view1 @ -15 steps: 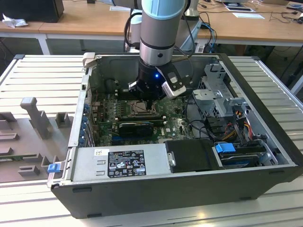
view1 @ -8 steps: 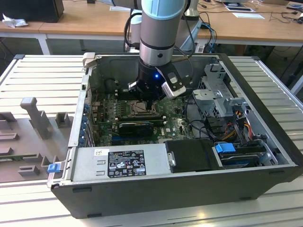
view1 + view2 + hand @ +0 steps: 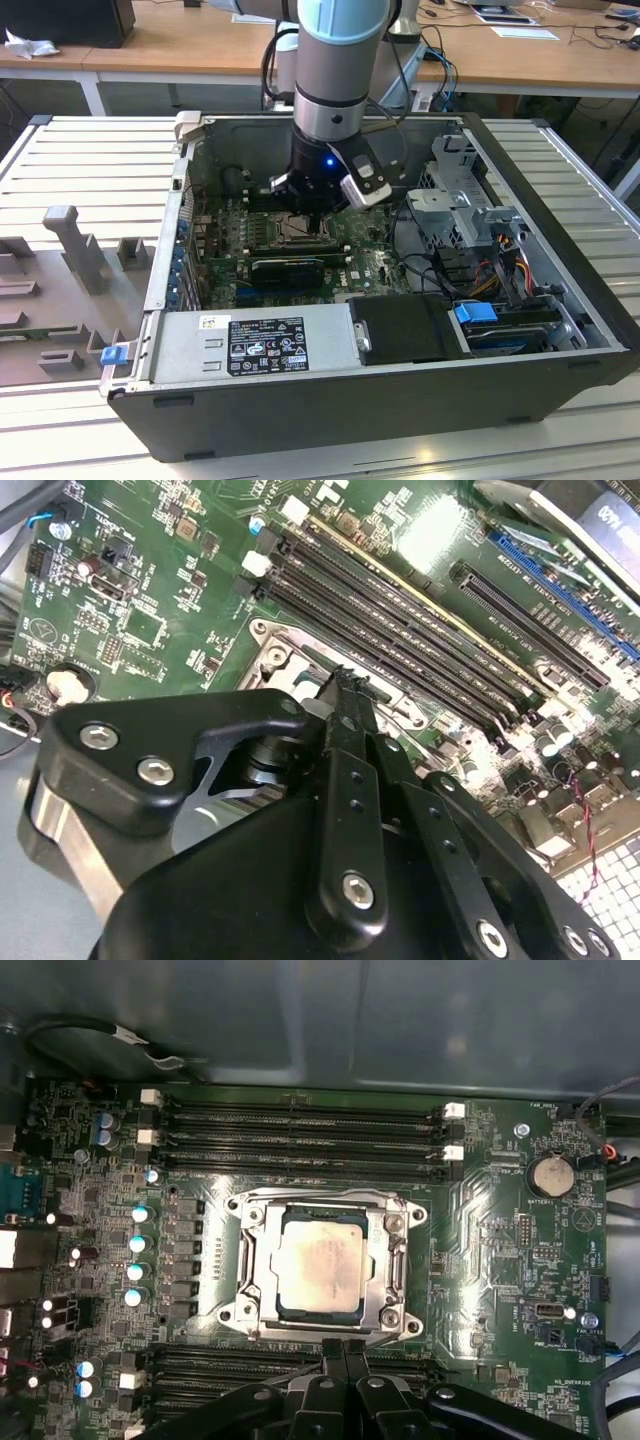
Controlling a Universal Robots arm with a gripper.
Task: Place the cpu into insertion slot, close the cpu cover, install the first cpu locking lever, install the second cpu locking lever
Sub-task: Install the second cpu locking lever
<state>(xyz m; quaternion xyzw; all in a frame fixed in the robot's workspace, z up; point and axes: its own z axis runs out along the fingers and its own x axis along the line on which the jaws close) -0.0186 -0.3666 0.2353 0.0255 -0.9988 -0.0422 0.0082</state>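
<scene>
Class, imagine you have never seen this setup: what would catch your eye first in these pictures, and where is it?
First the arm's gripper, reaching down into the open computer case at the middle of the exterior view. In the first wrist view, the silver cpu lies in its socket, with the cpu cover closed around it, between rows of long black memory slots.

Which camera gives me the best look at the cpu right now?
The first wrist view: the cpu faces the camera, silver top unobstructed, sitting in the socket framed by the cpu cover. In the exterior view the arm blocks part of that area; the second wrist view catches just a socket corner.
</scene>
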